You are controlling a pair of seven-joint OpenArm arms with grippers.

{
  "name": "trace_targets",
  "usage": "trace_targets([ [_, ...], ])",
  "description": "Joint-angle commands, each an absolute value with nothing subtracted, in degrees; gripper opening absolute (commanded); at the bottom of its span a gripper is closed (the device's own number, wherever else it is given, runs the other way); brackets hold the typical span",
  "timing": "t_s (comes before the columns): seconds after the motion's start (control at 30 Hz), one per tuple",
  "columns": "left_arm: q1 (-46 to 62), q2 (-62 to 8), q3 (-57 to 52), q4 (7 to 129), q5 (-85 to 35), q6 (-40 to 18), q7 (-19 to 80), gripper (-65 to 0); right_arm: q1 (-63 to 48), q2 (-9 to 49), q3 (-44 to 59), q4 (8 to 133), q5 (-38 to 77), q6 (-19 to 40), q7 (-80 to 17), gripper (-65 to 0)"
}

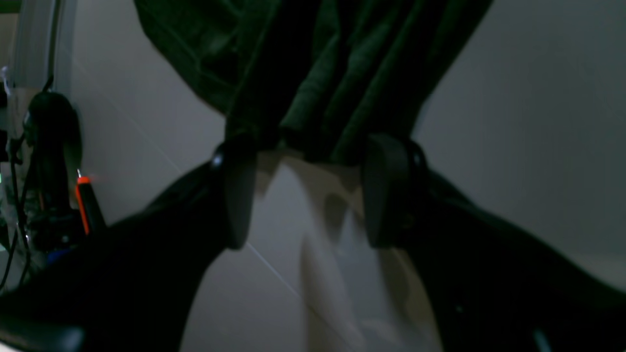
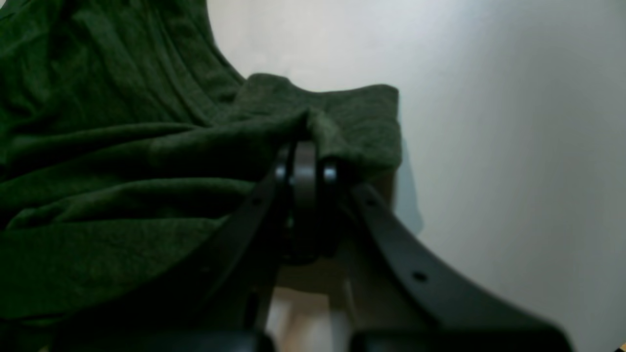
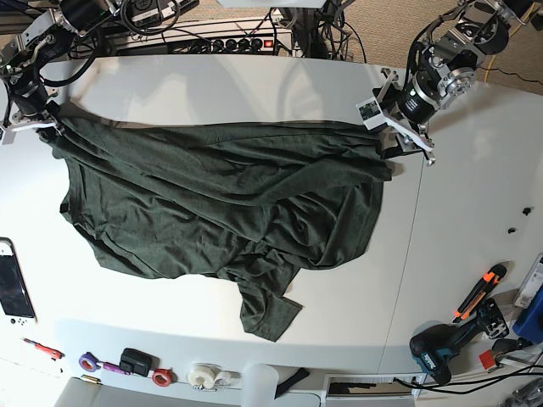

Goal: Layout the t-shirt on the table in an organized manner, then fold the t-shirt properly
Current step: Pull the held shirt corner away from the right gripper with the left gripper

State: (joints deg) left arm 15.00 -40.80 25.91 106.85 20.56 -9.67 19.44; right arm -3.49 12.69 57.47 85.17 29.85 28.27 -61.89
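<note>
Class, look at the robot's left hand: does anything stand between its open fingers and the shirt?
Nothing visible does. The left hand is open right at the t-shirt edge, with cloth bunched at its fingertips and only bare table around it.

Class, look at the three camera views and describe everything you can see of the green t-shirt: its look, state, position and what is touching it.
The t-shirt is dark forest-green heathered knit, plain, with no print. It lies stretched across the white table, rumpled with long folds, and a short hemmed sleeve sticks out toward the near edge. The right gripper is shut on a bunched corner at one end. At the other end the left gripper stands open, its fingers on either side of the gathered edge, not clamping it.
</note>
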Motion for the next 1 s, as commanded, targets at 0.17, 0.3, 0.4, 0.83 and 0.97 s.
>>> trace_targets([
  [0.17, 14.59, -40.80, 26.28, 106.94, 19.33, -14.68, 18.35, -30.5, -3.03, 13.98, 57.71, 86.13, 30.59, 28.38, -60.60, -65.0],
  [0.3, 12.88, -40.82, 29.65, 106.94, 19.55, -14.63, 18.41, -30.5, -3.03, 13.98, 57.71, 86.13, 30.59, 28.40, -60.62, -65.0],
  [0.4, 10.55, -40.82, 33.91, 106.91, 20.01, -14.48, 18.87, -30.5, -3.03, 13.98, 57.71, 86.13, 30.57, 28.40, -60.64, -65.0],
  [0.83, 4.89, -40.97, 39.24, 102.48, 20.84, -11.62, 25.10, -30.5, -3.03, 13.98, 57.71, 86.13, 30.55, 28.40, -60.86, -65.0],
  [0.97, 4.91, -41.01, 39.24, 99.22, 20.84, -11.97, 25.78, -30.5, -3.03, 14.00, 57.71, 86.13, 30.57, 28.40, -60.84, -65.0],
])
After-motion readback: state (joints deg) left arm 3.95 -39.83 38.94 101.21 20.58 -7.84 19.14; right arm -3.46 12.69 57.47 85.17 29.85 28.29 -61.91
